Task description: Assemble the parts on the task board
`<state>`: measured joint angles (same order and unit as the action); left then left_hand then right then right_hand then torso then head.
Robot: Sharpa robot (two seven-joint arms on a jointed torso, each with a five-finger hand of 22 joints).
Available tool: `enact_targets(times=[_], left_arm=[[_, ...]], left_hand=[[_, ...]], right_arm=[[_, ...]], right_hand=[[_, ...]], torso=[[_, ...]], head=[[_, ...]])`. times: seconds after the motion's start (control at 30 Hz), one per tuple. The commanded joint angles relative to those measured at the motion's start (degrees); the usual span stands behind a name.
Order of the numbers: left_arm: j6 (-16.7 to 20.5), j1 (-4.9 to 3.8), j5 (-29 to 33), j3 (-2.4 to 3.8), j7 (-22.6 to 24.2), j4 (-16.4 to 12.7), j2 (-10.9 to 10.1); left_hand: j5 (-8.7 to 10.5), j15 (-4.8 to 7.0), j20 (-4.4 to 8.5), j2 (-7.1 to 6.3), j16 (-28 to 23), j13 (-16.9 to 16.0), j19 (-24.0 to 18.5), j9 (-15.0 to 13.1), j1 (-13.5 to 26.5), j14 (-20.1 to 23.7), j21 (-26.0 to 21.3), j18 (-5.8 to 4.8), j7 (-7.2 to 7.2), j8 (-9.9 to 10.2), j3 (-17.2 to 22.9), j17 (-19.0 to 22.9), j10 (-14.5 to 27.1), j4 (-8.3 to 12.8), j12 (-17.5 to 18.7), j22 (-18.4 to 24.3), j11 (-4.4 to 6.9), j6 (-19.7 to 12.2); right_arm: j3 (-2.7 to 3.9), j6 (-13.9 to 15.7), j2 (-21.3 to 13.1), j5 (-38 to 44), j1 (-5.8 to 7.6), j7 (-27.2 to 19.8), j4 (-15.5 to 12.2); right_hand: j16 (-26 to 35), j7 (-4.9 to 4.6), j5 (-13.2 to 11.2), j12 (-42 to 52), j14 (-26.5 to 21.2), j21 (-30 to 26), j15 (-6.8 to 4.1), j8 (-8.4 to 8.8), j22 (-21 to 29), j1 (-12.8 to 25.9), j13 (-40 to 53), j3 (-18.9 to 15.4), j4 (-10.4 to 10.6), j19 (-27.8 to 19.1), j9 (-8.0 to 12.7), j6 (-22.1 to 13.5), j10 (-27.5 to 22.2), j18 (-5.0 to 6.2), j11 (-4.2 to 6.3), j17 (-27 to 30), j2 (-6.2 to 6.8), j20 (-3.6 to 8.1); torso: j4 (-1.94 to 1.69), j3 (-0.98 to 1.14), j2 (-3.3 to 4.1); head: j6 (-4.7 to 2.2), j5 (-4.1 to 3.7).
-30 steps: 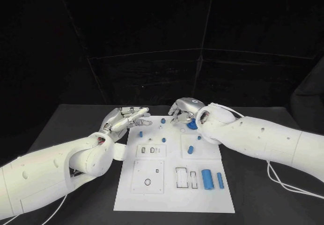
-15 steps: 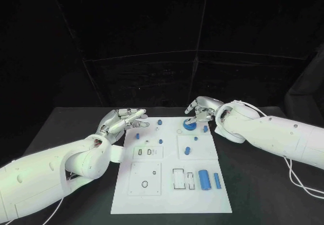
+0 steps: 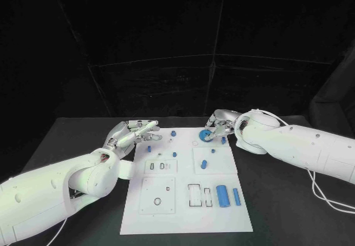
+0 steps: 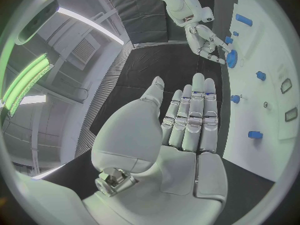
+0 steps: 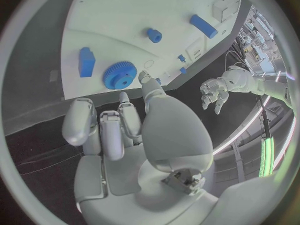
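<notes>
The white task board lies mid-table. A blue gear rests flat on its far part, beside a small blue block. My right hand hovers at the board's far right edge, just behind the gear. It holds nothing; in the right wrist view its thumb tip is close to the gear and its other fingers are bent. My left hand hangs at the board's far left edge, fingers straight and empty. Two blue cylinders lie near the board's right side.
Several small blue pegs stand in the board's far half, and an oblong piece lies mid-board. Rectangular slots and a round hole open in the near half. A cable trails on the black table at right.
My right hand has moved to the right; the blue gear still lies on the far part of the board. The left hand has barely moved.
</notes>
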<state>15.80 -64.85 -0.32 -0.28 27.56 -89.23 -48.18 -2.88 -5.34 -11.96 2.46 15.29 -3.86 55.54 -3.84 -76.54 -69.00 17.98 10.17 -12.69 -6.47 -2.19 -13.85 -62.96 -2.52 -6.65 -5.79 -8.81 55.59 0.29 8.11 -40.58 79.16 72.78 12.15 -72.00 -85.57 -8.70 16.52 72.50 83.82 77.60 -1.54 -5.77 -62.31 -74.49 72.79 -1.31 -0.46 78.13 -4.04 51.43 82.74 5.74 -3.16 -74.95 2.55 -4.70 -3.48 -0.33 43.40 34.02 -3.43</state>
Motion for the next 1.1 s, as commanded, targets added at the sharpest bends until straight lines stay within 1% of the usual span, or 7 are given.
enact_targets(times=[0.03,0.4,0.73,0.83,0.9,1.0,1.1], left_arm=[[-1.2,-0.09,-0.3,0.01,-0.2,0.0,0.1],[-1.4,-0.09,-0.3,-0.07,-0.3,0.2,0.2],[-1.5,-0.08,-0.3,-0.10,-0.4,0.4,0.3],[-1.6,-0.08,-0.3,-0.11,-0.4,0.4,0.4],[-1.6,-0.08,-0.3,-0.12,-0.5,0.4,0.4],[-1.7,-0.08,-0.3,-0.12,-0.6,0.4,0.4],[-1.8,-0.08,-0.3,-0.13,-0.7,0.4,0.4]], left_hand=[[0.04,-0.05,0.03,0.55,-0.3,0.0,-0.5,-0.1,-0.1,0.3,-0.4,0.29,0.20,0.2,-0.1,-0.1,0.2,0.2,-0.1,0.0,0.01,-0.2],[0.04,-0.05,0.02,0.56,-0.3,0.0,-0.5,-0.1,-0.1,0.3,-0.4,0.30,0.23,0.1,-0.2,-0.1,0.2,0.2,-0.1,0.1,0.03,-0.2],[0.04,-0.05,0.02,0.56,-0.3,0.0,-0.5,-0.1,-0.1,0.3,-0.4,0.30,0.23,0.1,-0.2,-0.1,0.2,0.2,-0.1,0.1,0.03,-0.2],[0.04,-0.05,0.02,0.56,-0.3,0.0,-0.5,-0.1,-0.1,0.3,-0.4,0.30,0.23,0.1,-0.2,-0.1,0.2,0.2,-0.1,0.1,0.03,-0.2],[0.04,-0.05,0.02,0.56,-0.3,0.0,-0.5,-0.1,-0.1,0.3,-0.4,0.30,0.23,0.1,-0.2,-0.1,0.2,0.2,-0.1,0.1,0.03,-0.2],[0.04,-0.04,0.02,0.59,-0.3,0.0,-0.5,-0.1,-0.1,0.3,-0.4,0.31,0.25,0.1,-0.2,-0.1,0.2,0.3,-0.2,0.1,0.04,-0.2],[0.04,-0.04,0.02,0.60,-0.3,0.0,-0.5,-0.1,-0.2,0.3,-0.4,0.31,0.26,0.1,-0.2,-0.1,0.2,0.3,-0.2,0.1,0.05,-0.2]], right_arm=[[0.05,-2.1,0.4,2.1,0.14,2.2,0.5],[0.05,-1.7,1.8,2.0,0.13,2.5,2.5],[0.04,-2.7,3.1,2.0,0.12,2.1,3.9],[0.04,-2.8,3.2,2.6,0.11,1.9,4.0],[0.03,-2.6,3.3,3.4,0.11,1.7,4.0],[0.03,-1.8,3.3,5.5,0.10,1.4,3.9],[0.03,-0.4,3.3,7.6,0.09,0.9,3.7]], right_hand=[[-0.3,0.06,-0.2,0.3,4.0,0.3,0.42,-0.29,-0.1,0.2,0.1,0.0,0.3,0.3,0.1,-0.5,0.2,-0.50,-0.14,-3.5,0.58,-0.17],[-0.4,-0.01,0.0,0.7,4.1,0.5,0.51,-0.43,-0.5,0.2,0.7,0.4,1.3,0.5,0.1,-0.6,0.2,-0.57,-0.22,-3.8,0.26,-0.25],[-0.5,0.07,0.1,1.3,4.1,0.7,0.51,-1.01,-0.7,0.1,1.5,0.7,2.1,0.5,0.0,0.0,0.3,-0.58,-0.16,-4.0,-0.42,-0.30],[-0.6,0.25,0.0,2.0,4.1,0.9,0.41,-1.54,-1.0,-0.7,2.3,1.2,1.9,0.6,-0.2,0.8,0.5,-0.63,-0.03,-4.2,-0.84,-0.24],[-0.6,0.55,-0.2,2.6,4.2,1.0,0.22,-2.43,-1.3,-2.1,3.0,2.0,1.3,0.7,-0.4,2.4,0.8,-0.67,0.23,-4.5,-1.35,-0.12],[-0.8,1.10,-1.6,3.2,4.3,1.4,-0.18,-3.62,-2.0,-3.8,3.7,3.5,0.3,1.0,-0.8,4.9,1.0,-0.77,0.73,-4.8,-1.91,0.19],[-0.9,1.76,-3.3,3.8,4.3,1.7,-0.70,-4.50,-2.7,-5.3,4.5,5.5,-0.7,1.3,-1.0,7.3,1.3,-0.91,1.30,-5.2,-2.57,0.65]], torso=[[-0.03,-0.06,-0.01],[-0.03,-0.02,0.02],[-0.03,-0.01,0.03],[-0.03,-0.07,0.01],[-0.01,-0.08,0.02],[0.04,-0.03,0.01],[0.04,-0.06,0.02]], head=[[0.10,-0.02],[0.15,-0.14],[0.28,-0.18],[0.39,-0.18],[0.44,-0.16],[0.49,-0.04],[0.50,-0.07]])
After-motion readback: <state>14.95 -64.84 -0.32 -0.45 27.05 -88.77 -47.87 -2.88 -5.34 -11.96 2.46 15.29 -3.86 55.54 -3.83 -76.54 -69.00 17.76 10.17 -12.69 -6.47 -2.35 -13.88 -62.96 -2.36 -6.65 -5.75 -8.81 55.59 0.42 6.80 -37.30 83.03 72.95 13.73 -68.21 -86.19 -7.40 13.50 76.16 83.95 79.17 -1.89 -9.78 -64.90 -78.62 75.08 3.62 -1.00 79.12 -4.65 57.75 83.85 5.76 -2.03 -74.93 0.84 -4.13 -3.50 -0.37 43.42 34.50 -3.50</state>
